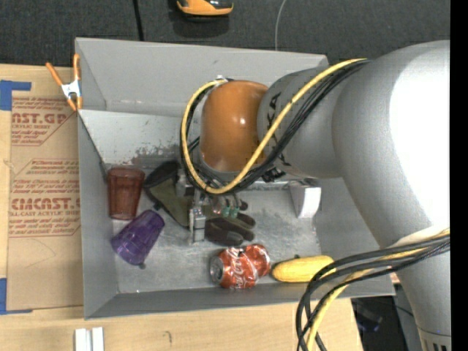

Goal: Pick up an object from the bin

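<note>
The gripper (pixel 197 221) is down in the middle of the grey bin (pixel 99 269), under the arm's (pixel 351 123) orange cover (pixel 232 134). Whether it is open or closed cannot be told, and nothing can be seen held in it.

Just right of it, touching or nearly so, lies a dark brown lump (pixel 230 229). Just left of it lies a flat, dark olive piece (pixel 164 190), partly under the arm.

Nearer, at the bin's near wall, lies a crushed red can (pixel 240 266), and to the can's right a yellow corn cob, their ends almost touching. A white block (pixel 311 201) stands to the right, close under the arm.

On the left side a purple cup (pixel 137 238) lies on its side. Just beyond it a dark red cup (pixel 124 191) sits against the left wall.
</note>
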Motion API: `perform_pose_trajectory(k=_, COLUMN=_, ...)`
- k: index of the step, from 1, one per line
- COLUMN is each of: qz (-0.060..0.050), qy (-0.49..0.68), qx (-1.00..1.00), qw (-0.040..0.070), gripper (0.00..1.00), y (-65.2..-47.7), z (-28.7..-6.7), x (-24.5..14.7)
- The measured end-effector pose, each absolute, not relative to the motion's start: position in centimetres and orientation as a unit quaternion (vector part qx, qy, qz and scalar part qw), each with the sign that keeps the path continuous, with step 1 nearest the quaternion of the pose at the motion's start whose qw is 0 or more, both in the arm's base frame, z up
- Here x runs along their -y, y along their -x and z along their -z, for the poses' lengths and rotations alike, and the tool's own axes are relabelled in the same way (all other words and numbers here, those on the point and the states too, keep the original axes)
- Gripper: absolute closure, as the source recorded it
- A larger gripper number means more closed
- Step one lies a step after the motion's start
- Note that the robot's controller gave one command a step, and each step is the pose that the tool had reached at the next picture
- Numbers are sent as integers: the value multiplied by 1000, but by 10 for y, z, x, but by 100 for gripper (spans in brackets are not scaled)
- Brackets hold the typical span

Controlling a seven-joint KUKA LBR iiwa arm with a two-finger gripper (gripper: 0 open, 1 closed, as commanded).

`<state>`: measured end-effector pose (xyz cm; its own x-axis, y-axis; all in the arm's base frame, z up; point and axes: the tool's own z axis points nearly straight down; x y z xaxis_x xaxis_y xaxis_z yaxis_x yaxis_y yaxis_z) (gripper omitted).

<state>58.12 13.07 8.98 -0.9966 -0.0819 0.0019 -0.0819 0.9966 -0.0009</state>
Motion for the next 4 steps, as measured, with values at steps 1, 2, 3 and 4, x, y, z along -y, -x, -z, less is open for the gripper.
perform_pose_trajectory(k=1, qz=0, qy=-144, qx=990, qw=-4, gripper=100, y=-571, z=-72, x=-79)
perform_pose_trajectory(k=2, qz=0, qy=-144, qx=990, qw=-4, gripper=100, y=-571, z=-72, x=-79)
perform_pose_trajectory(k=3, qz=1, qy=-147, qx=989, qw=-1, gripper=100, y=-583, z=-189, x=-78)
perform_pose_trajectory(k=4, qz=1, qy=-147, qx=989, qw=-1, gripper=100, y=-583, z=-189, x=-78)
